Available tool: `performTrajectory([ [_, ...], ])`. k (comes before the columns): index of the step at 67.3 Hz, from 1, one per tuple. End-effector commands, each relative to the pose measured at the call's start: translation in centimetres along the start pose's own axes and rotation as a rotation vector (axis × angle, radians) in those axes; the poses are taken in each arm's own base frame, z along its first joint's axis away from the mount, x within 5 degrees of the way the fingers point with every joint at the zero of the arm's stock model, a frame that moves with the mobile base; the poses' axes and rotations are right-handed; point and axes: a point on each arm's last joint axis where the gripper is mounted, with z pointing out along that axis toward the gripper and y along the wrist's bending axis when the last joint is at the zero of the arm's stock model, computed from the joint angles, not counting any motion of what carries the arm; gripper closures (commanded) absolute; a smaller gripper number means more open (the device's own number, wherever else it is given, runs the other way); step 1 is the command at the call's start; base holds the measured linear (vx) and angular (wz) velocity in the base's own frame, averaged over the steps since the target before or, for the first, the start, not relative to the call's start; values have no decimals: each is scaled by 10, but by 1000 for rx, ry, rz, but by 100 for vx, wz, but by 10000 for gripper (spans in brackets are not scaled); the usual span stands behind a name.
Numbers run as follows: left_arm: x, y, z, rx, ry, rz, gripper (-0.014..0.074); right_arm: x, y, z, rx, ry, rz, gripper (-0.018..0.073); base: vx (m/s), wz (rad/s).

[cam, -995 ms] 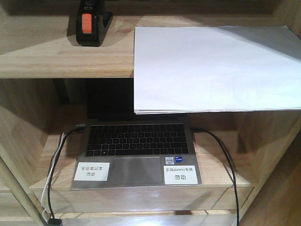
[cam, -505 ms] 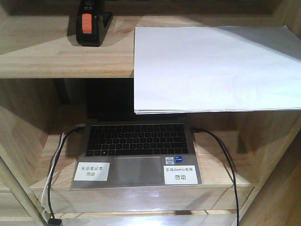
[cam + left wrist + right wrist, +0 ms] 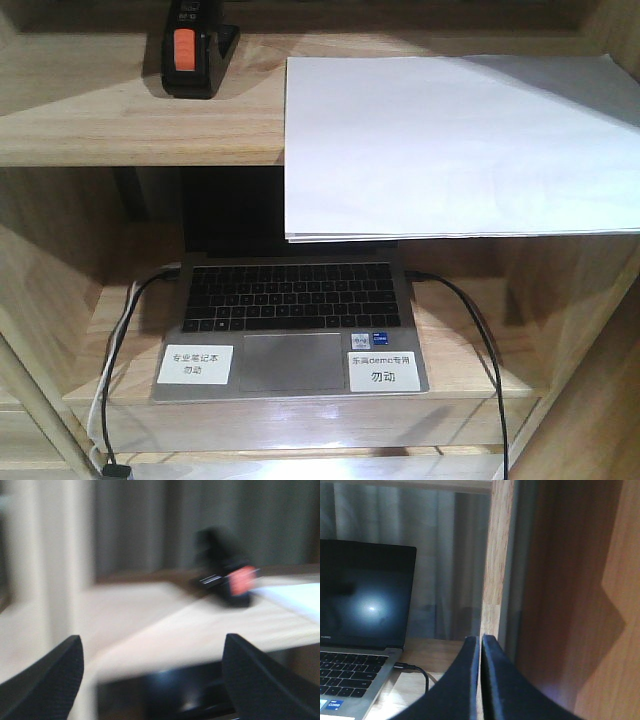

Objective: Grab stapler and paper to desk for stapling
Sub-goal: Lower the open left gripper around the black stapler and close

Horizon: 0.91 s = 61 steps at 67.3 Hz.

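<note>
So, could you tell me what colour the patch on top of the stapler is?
Orange-red, set against the black stapler; the exterior front-facing view shows it best.

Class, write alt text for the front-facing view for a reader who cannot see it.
A black stapler and a stack of white paper lie on a wooden shelf; the paper overhangs an open laptop on the shelf below.

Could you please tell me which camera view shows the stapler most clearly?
The front-facing view: the stapler sits sharp on the upper shelf, left of the paper, though its far end is cropped. The left wrist view shows it whole but blurred. The right wrist view misses it.
</note>
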Motion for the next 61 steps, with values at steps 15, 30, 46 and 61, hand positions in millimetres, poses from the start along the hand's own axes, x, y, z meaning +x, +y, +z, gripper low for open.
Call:
performTrajectory([
  [15,-36,-17,52,133,-47,-16,45,-5,-1,-1,11,-70,-14,569,0,0],
  [30,-53,-32,110,174,-52,-2,45,-5,-1,-1,11,-70,-14,569,0,0],
  [46,-77,-60,175,249,36,20,45,-5,-1,-1,11,-70,-14,569,0,0],
  [61,-85,-71,224,250,194,21,45,-5,-1,0,11,-66,-14,569,0,0],
])
